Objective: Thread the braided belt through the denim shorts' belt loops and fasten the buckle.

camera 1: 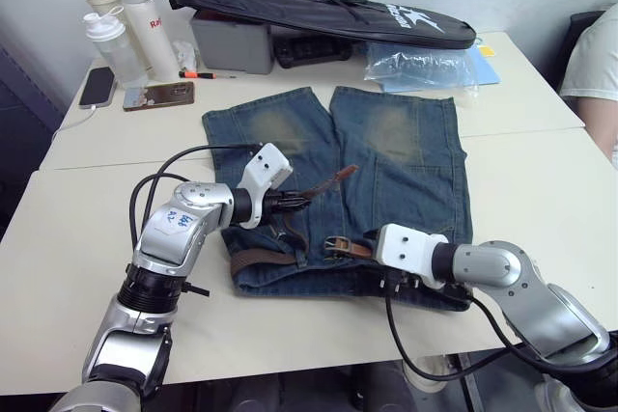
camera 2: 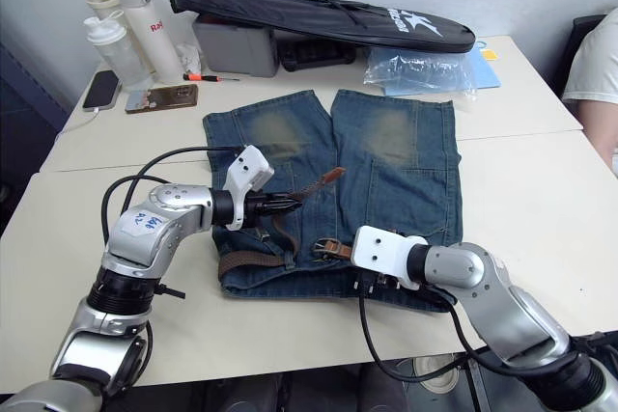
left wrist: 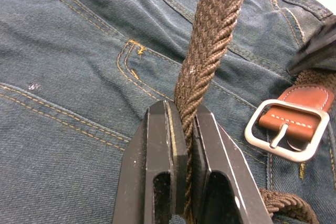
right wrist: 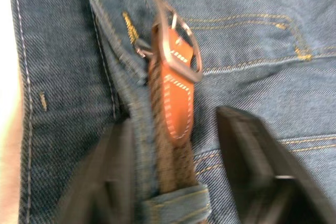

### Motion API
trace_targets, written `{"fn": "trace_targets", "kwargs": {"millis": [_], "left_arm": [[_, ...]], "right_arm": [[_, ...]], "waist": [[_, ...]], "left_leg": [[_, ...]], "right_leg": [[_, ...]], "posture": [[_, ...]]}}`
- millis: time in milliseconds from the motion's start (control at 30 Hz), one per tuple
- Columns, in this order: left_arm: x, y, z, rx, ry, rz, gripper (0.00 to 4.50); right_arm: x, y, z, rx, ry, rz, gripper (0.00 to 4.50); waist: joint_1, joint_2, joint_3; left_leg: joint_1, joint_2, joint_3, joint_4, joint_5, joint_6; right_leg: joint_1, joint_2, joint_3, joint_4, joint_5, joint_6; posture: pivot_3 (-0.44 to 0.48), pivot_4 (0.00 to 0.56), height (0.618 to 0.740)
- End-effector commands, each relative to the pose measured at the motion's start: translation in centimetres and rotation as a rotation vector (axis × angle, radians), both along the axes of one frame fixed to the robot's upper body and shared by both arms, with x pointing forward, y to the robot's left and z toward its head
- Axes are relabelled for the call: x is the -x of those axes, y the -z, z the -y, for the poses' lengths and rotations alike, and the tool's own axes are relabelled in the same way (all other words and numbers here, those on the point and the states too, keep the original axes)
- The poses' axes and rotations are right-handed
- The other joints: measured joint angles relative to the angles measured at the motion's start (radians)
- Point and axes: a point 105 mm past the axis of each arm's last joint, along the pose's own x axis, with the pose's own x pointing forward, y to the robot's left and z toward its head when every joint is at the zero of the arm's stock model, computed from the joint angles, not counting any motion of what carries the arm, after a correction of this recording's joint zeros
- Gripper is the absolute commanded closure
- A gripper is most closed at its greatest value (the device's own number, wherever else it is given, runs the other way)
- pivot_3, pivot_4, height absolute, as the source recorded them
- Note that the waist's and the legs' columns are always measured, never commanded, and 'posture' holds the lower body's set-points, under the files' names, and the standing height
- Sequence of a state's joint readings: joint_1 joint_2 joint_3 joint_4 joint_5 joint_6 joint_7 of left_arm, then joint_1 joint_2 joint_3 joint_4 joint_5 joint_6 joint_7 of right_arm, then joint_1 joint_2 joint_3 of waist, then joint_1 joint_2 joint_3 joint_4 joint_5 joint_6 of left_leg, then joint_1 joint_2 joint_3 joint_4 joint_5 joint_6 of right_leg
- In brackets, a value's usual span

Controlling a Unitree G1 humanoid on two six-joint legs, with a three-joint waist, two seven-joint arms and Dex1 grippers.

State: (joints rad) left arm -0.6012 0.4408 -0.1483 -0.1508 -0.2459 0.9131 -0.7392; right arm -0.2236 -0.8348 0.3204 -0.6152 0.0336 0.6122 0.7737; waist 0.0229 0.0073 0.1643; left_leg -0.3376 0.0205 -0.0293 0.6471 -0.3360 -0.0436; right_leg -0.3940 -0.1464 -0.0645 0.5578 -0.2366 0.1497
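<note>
Belt stuff first: the braided belt is soft woven cord, light and floppy, so it'll sag and twist wherever it isn't held, though the weave looks grippy enough not to slide out of a pinch. I'd say the best spot to grab is close to the free tip, so the unsupported bit stays short and can be poked through a loop or the frame. The buckle is the only rigid part, so it's the one thing you can steady without it folding.

Nearest the robot, at about 5 o'clock on the surface, the right tool sits over the waistband with its fingers spread either side of the tan leather end, not touching it as far as I can tell. Round at 8 o'clock the left tool is pressed together on the braid, lifting the free end up over the denim shorts, which lie flat mid-surface with the legs pointing to 12 o'clock.

The head views give the layout: belt running along the waistband, loose end angled up. The left wrist view shows the pinch is solid and the prong lying flat. The right wrist view shows a belt loop with the braid passing under it. Further off at 11 o'clock: bottles.
</note>
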Motion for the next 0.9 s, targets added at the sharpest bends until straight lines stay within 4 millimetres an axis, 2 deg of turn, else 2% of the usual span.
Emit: {"fn": "trace_targets", "kwargs": {"millis": [33, 67, 100, 267, 367, 467, 533, 767, 900], "left_arm": [[0.5, -0.7, -0.4, 0.005, 0.036, 0.035, 4.50], [0.6, -0.8, -0.6, 0.001, 0.045, 0.040, 4.50], [0.7, -1.0, -0.9, -0.001, 0.055, 0.047, 4.50], [0.3, -1.6, -2.8, -0.006, 0.003, 0.066, 4.50], [0.3, -1.3, -4.0, 0.066, -0.091, -0.051, 4.50], [0.8, -0.8, -4.4, 0.065, -0.124, -0.121, 4.50], [1.7, -0.1, -4.3, 0.021, -0.106, -0.138, 4.50], [4.9, 1.4, -3.5, -0.098, 0.040, -0.183, 4.50], [4.9, 1.7, -3.5, -0.109, 0.037, -0.176, 4.50]], "right_arm": [[0.1, -0.6, -0.3, -0.048, 0.002, 0.004, 3.82], [0.1, -0.8, -0.2, -0.063, 0.004, -0.001, 4.34], [0.0, -0.9, -0.2, -0.085, 0.010, -0.008, 4.47], [-0.7, -1.8, 0.0, -0.248, 0.093, -0.055, 4.47], [-1.3, -1.9, 0.1, -0.369, 0.175, -0.110, 4.47], [-1.7, -1.7, 0.3, -0.468, 0.257, -0.157, 4.47], [-2.4, -1.3, 0.9, -0.570, 0.382, -0.220, 4.47], [-3.1, -1.2, 0.9, -0.651, 0.485, -0.250, 4.47], [-3.0, -1.1, 0.9, -0.580, 0.482, -0.210, 4.47]], "waist": [[0.000, 0.000, 0.000], [0.000, 0.000, 0.000], [0.000, 0.000, 0.000], [-0.001, 0.000, 0.000], [-0.003, 0.000, 0.000], [-0.003, 0.000, 0.000], [-0.005, -0.001, -0.001], [-0.005, 0.001, -0.001], [-0.009, 0.003, -0.001]], "left_leg": [[0.000, 0.000, 0.000, 0.000, 0.000, 0.000], [0.000, 0.000, 0.000, 0.000, 0.000, 0.000], [0.000, 0.000, 0.000, 0.000, 0.000, 0.000], [0.000, 0.000, 0.000, 0.000, 0.000, 0.000], [0.000, 0.000, 0.000, 0.000, 0.000, 0.000], [0.001, 0.000, 0.000, -0.001, 0.000, 0.000], [0.000, 0.000, 0.000, -0.001, 0.000, 0.001], [0.001, 0.000, 0.000, -0.001, -0.002, 0.004], [0.001, 0.000, 0.000, -0.001, -0.003, 0.005]], "right_leg": [[0.000, 0.000, 0.000, 0.000, 0.000, 0.000], [0.000, 0.000, 0.000, 0.000, 0.000, 0.000], [0.000, 0.000, 0.000, 0.000, 0.000, 0.000], [0.000, 0.000, 0.000, 0.000, 0.000, 0.000], [0.000, 0.000, 0.000, 0.000, 0.000, 0.000], [0.000, 0.000, 0.000, 0.001, 0.000, 0.000], [0.000, 0.000, 0.000, 0.001, 0.000, 0.000], [0.000, 0.000, 0.000, 0.002, -0.001, -0.002], [-0.001, 0.000, 0.001, 0.002, -0.001, -0.002]], "posture": [[0.000, 0.150, 0.740], [0.000, 0.150, 0.740], [0.000, 0.150, 0.740], [0.000, 0.150, 0.740], [0.000, 0.150, 0.740], [0.000, 0.150, 0.740], [0.000, 0.150, 0.740], [0.000, 0.150, 0.740], [0.000, 0.150, 0.740]]}}
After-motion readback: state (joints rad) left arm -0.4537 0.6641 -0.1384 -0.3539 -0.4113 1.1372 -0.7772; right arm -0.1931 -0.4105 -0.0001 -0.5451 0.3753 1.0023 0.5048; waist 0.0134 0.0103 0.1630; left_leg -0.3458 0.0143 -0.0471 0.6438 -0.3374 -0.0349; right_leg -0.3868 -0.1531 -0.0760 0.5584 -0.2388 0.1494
